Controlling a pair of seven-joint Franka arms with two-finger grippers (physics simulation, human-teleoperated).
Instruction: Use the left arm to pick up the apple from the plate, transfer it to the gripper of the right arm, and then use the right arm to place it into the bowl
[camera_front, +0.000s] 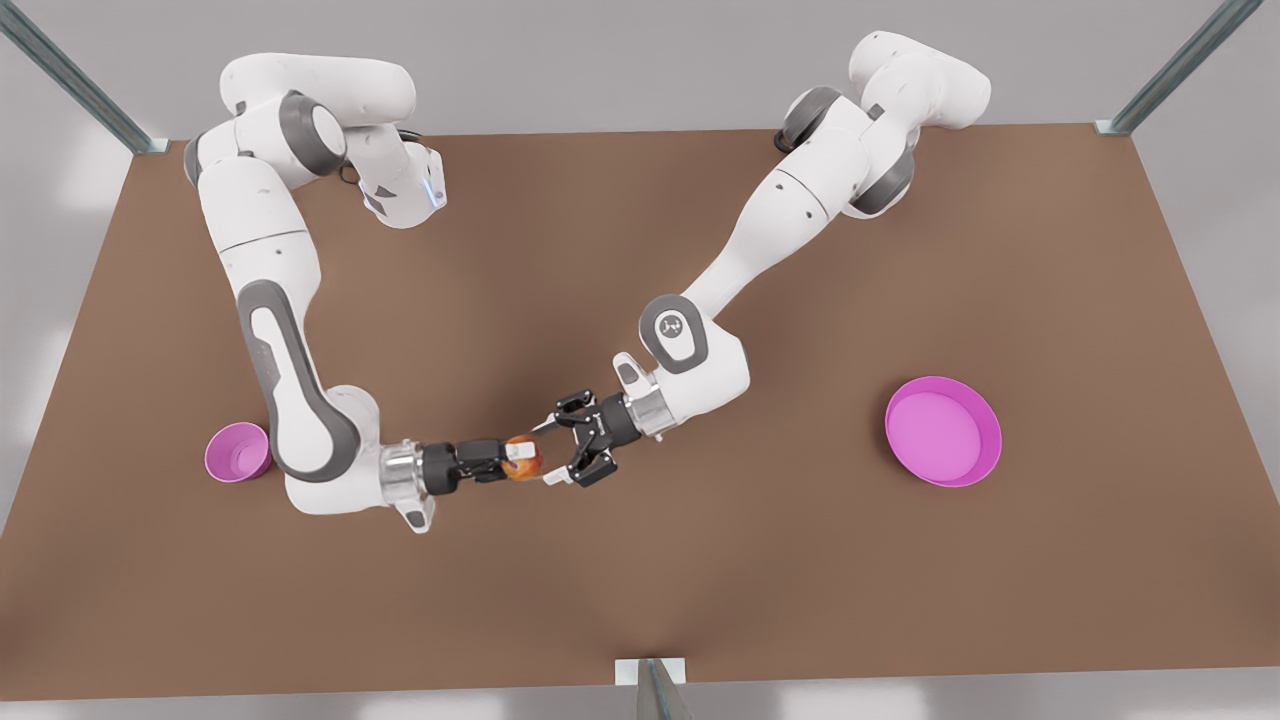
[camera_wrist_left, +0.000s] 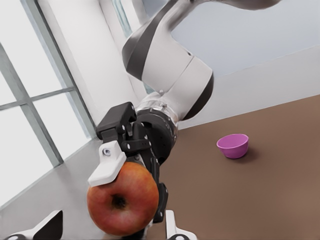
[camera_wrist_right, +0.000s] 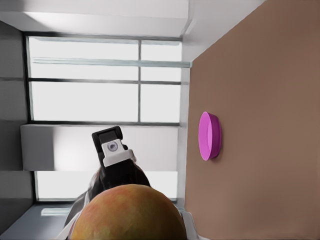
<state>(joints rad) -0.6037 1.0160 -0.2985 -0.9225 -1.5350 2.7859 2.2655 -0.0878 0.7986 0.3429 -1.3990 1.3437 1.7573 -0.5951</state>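
The right pincer (camera_front: 512, 461), just left of the frame's centre, is clamped on the apple (camera_front: 524, 462), which hangs in mid-air above the desk (camera_front: 800, 600). The left pincer (camera_front: 549, 455) faces it from the right, its jaws spread wide on either side of the fruit without gripping, so I judge the weight lies with the right arm. The bowl (camera_front: 237, 452) sits at the left by the right arm's elbow, an easy reach; the plate (camera_front: 990, 445) lies well apart at the right.
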